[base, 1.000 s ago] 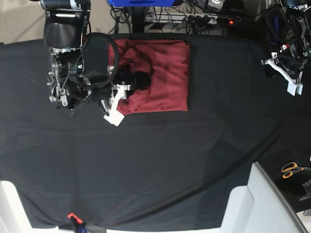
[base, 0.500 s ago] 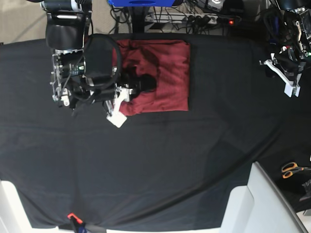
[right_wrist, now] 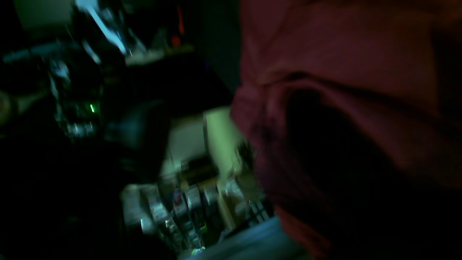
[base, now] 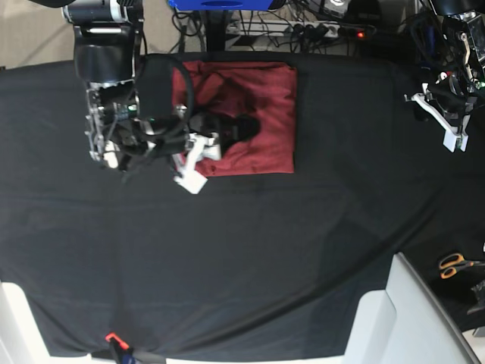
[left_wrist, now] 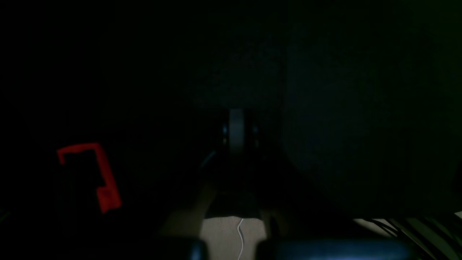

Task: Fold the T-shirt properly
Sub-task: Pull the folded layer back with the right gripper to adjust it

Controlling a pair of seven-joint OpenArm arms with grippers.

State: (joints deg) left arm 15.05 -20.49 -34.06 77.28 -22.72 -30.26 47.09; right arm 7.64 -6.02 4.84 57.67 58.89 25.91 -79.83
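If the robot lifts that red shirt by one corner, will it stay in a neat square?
Probably not. The T-shirt is soft knit cloth, already wrinkled, so it would likely droop and unfold. Pushed across the black cloth, it would probably bunch up rather than slide flat.

Robotics lab, power strip (base: 307, 30), tangled cables (base: 261, 21)

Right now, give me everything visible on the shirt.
The shirt is a plain brick-red knit with no print, soft and lightly creased. It lies folded into a compact, roughly rectangular stack at the far middle of the black cloth, its right edge straight and its lower left corner rumpled. The right tool sits over that left part, its arm hiding some fabric; whether it touches the fabric is unclear. In the right wrist view the fabric fills the right half of the frame close up, blurred.
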